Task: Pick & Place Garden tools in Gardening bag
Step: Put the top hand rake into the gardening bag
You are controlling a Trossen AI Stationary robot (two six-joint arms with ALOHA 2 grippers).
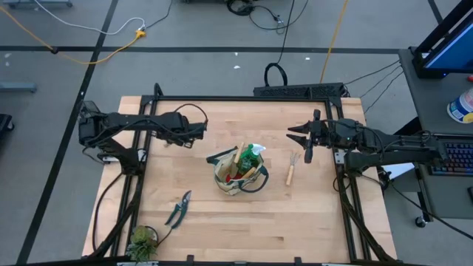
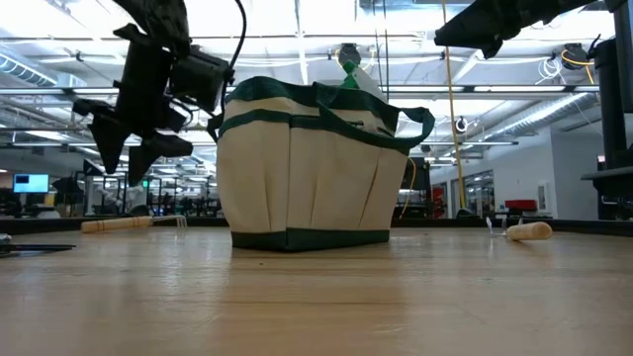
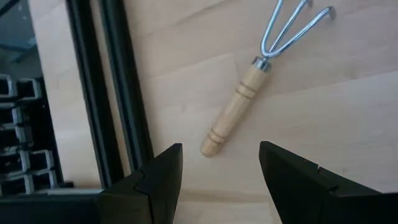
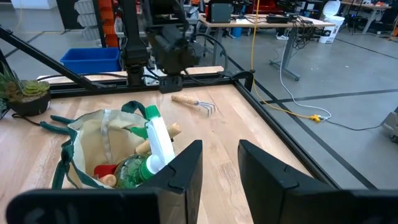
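Hand hangs open above wooden-handled, silver-pronged rake.

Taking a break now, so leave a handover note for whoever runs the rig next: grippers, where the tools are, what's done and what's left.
Left gripper: open, empty, off to the left of the gardening bag.
Right gripper: open, empty, near the hand rake.
Done: the spray bottle, a wooden-handled tool and something red are in the bag.
Left: the hand rake on the table right of the bag, and the pruning shears near the front left. The plant stays out.
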